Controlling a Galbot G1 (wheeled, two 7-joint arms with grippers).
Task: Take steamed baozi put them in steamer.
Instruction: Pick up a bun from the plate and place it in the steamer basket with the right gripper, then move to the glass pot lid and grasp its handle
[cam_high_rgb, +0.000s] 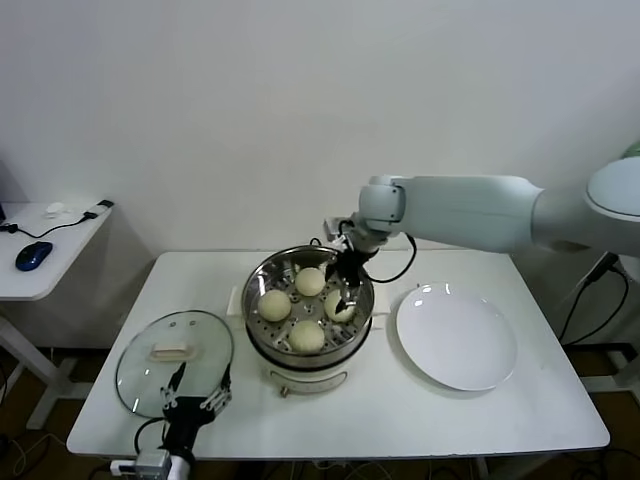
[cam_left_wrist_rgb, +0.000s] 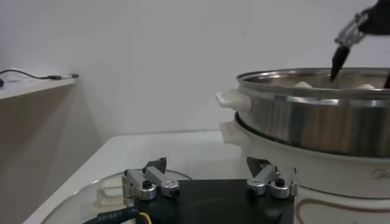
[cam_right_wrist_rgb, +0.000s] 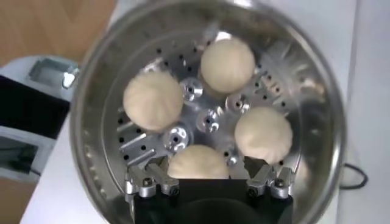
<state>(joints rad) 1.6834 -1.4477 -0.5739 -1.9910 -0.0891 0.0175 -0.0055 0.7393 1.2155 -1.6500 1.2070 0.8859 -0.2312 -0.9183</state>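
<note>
My right arm reaches in from the right across the table (cam_high_rgb: 420, 420), bent down at the wrist so the right gripper (cam_high_rgb: 346, 290) hangs over the steamer's (cam_high_rgb: 258, 290) right side, jaws spread apart either side of a bun, clamping nothing. My left gripper (cam_high_rgb: 197, 404) hovers well above the table over the near edge of the glass lid (cam_high_rgb: 150, 375), jaws also apart. The white plate (cam_high_rgb: 457, 337) lies right of the steamer. All four steamed baozi (cam_right_wrist_rgb: 227, 64) rest on the perforated tray, smooth, domed, cream-white.
</note>
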